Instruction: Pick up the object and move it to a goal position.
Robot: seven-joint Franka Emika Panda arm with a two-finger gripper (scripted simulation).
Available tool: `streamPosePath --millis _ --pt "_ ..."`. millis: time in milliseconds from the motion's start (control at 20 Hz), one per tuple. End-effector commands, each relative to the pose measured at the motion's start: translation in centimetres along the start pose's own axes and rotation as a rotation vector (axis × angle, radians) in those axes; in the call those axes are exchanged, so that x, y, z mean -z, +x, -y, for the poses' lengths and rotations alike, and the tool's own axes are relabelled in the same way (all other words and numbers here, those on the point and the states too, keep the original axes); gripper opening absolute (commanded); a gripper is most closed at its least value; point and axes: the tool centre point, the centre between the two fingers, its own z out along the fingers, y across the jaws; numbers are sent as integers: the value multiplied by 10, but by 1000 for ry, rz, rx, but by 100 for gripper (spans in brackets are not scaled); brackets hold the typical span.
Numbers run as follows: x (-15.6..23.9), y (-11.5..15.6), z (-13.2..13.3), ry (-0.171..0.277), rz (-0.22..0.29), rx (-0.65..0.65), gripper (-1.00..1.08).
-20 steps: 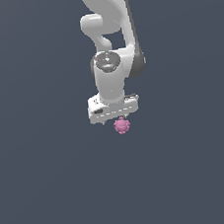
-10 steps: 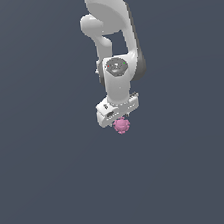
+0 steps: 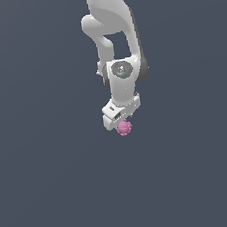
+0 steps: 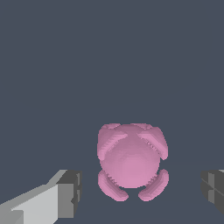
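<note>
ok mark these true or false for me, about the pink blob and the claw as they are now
1. The pink blob sits between the claw's two fingers. True.
2. The fingers are pressed against the blob. False: the wrist view shows a gap on each side.
3. The blob is smooth like a ball. False: it is lumpy, with ridged knobs.
4. In the exterior view the blob is just below the claw. True.
5. A second blob lies nearby. False: only one shows.
</note>
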Motion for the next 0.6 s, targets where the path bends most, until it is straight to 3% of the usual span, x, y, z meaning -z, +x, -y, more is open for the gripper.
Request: streamPosePath --millis 0,550 --pt "-1 0 1 -1 -1 14 100" --pt "-28 -1 2 0 -1 13 100"
